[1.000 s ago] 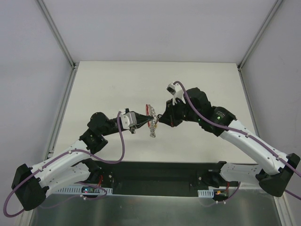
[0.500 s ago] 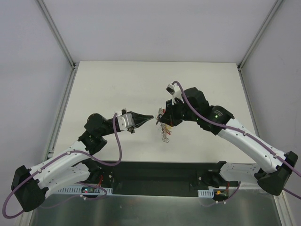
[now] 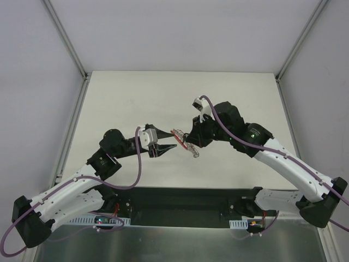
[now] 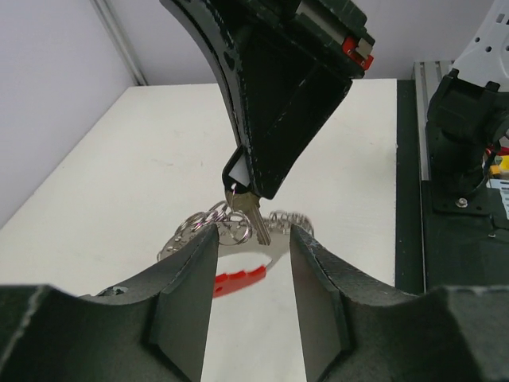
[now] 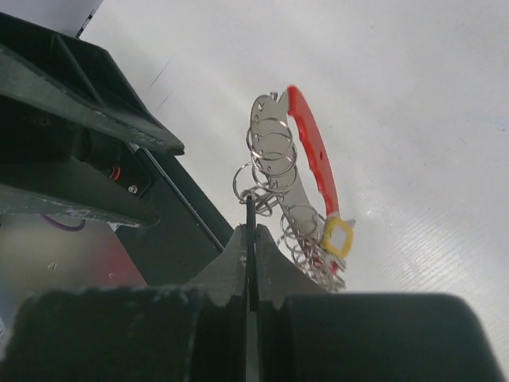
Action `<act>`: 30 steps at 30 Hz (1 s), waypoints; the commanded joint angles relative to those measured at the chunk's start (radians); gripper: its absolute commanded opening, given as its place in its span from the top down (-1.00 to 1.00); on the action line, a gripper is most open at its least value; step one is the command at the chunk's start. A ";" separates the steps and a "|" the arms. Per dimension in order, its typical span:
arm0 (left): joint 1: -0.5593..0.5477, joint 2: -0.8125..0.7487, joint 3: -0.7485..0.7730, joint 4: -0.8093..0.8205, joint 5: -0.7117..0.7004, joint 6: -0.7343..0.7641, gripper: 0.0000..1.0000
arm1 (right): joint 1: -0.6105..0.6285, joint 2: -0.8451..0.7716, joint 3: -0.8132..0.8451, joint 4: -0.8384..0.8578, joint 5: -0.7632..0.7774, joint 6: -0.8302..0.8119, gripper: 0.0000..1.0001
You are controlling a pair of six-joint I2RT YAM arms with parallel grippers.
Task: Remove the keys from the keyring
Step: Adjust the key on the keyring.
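Note:
My right gripper (image 3: 187,140) is shut on one key (image 4: 251,213), seen edge-on between its fingers in the right wrist view (image 5: 250,219). The keyring (image 5: 270,151), a cluster of thin metal rings with a red plastic piece (image 5: 312,155), a pale metal tag and a yellow-framed tag (image 5: 338,235), hangs from that key above the table. It also shows in the top view (image 3: 181,137). My left gripper (image 3: 166,141) is open and empty just left of the bunch. In the left wrist view the rings (image 4: 208,227) and red piece (image 4: 238,278) lie just beyond its fingertips (image 4: 199,239).
The white table (image 3: 229,93) lies under both arms, with grey walls around it. A black strip with the arm bases (image 3: 191,204) runs along the near edge. The right arm's base (image 4: 465,135) stands at the right of the left wrist view.
My left gripper let go of the bunch, drew back a little and opened. The keyring swung and now hangs from my right gripper alone.

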 commanded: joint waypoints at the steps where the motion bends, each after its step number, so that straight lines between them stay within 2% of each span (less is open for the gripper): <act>1: 0.004 0.006 0.052 -0.050 0.006 -0.038 0.19 | -0.004 -0.057 0.026 0.049 -0.032 -0.036 0.98; 11: 0.004 0.035 0.043 0.010 0.138 -0.038 0.22 | -0.003 -0.076 0.029 0.055 -0.061 -0.070 0.99; 30: -0.013 0.140 0.072 0.090 0.066 -0.018 0.31 | -0.003 -0.085 0.038 0.063 -0.080 -0.061 0.99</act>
